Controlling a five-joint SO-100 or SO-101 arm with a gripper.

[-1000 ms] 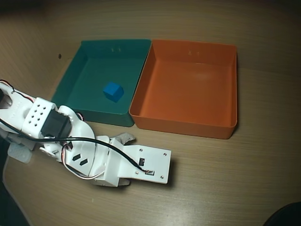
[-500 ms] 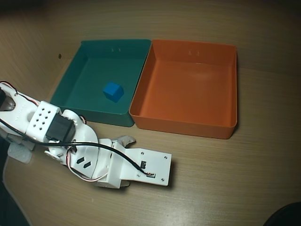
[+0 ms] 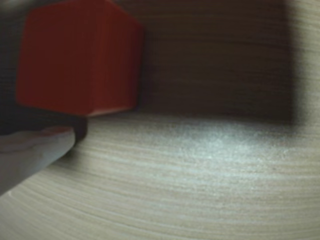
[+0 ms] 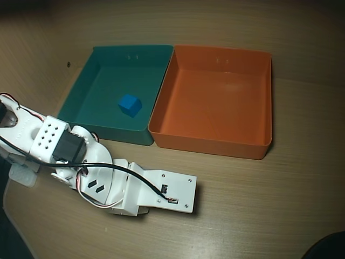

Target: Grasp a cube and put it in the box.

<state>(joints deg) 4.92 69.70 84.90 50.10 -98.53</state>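
Note:
The wrist view is filled at its upper left by the red cube (image 3: 75,55), very close to the lens and just above the wooden table. My gripper (image 3: 70,117) is shut on it: a white finger (image 3: 30,152) and a dark pad press against its lower edge. In the overhead view the cube and the fingers are hidden under the white wrist plate (image 4: 161,191), which lies low over the table in front of the trays. The box (image 4: 213,141), a large orange tray, stands behind and to the right of the wrist with nothing in it.
A teal-green tray (image 4: 105,131) touches the orange box's left side and holds a small blue cube (image 4: 130,105). The arm's white body and black cable (image 4: 59,145) reach in from the left edge. Bare wooden table (image 4: 259,205) lies to the right of the wrist.
The grey jaw that stuck out beside the wrist plate in the overhead view has folded in out of sight. The arm sits slightly lower than one second ago.

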